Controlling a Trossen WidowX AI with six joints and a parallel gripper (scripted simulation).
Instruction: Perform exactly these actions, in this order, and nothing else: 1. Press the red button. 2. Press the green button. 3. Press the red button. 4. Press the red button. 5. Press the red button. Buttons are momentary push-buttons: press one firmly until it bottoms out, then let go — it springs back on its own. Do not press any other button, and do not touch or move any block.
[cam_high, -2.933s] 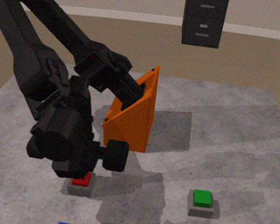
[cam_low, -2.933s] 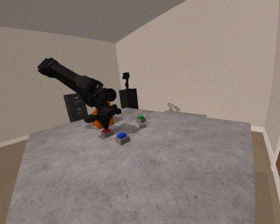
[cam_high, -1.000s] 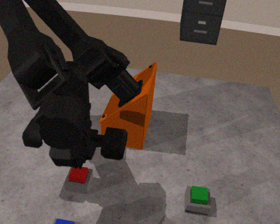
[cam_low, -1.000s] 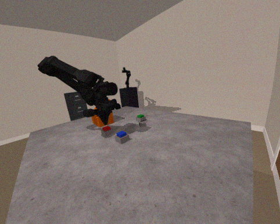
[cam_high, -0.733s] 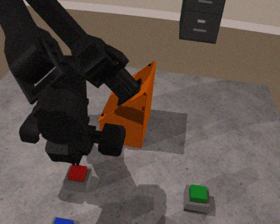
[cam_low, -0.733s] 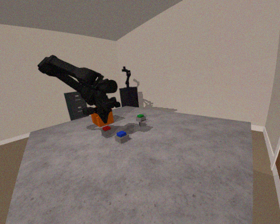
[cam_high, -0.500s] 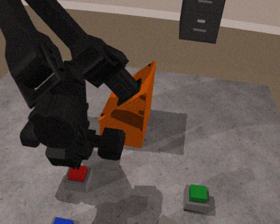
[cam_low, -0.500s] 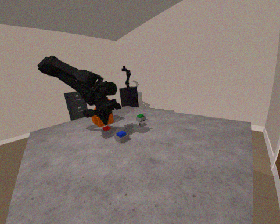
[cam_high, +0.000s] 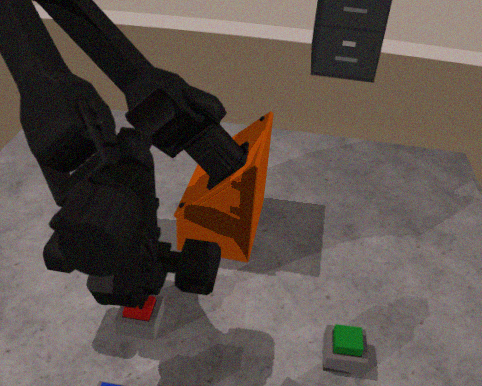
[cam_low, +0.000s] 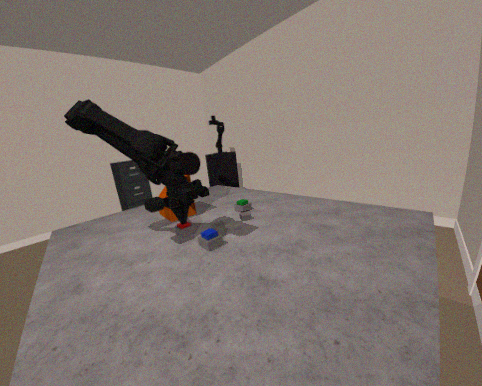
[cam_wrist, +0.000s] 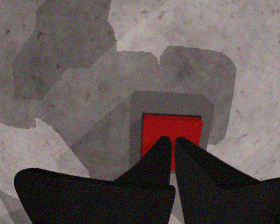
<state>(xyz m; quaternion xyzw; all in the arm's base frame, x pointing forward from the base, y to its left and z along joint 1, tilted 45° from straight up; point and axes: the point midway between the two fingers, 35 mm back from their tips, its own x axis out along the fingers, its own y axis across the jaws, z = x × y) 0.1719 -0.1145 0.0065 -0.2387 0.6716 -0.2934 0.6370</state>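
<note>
The red button sits on a grey base at the front left of the table. My gripper is shut and empty, pointing straight down with its fingertips on or just above the red cap; I cannot tell whether they touch. The green button stands on its own grey base to the right, apart from the gripper.
A tall orange wedge block stands just behind the gripper, close to the arm. A blue button sits in front of the red one. A dark filing cabinet stands beyond the table.
</note>
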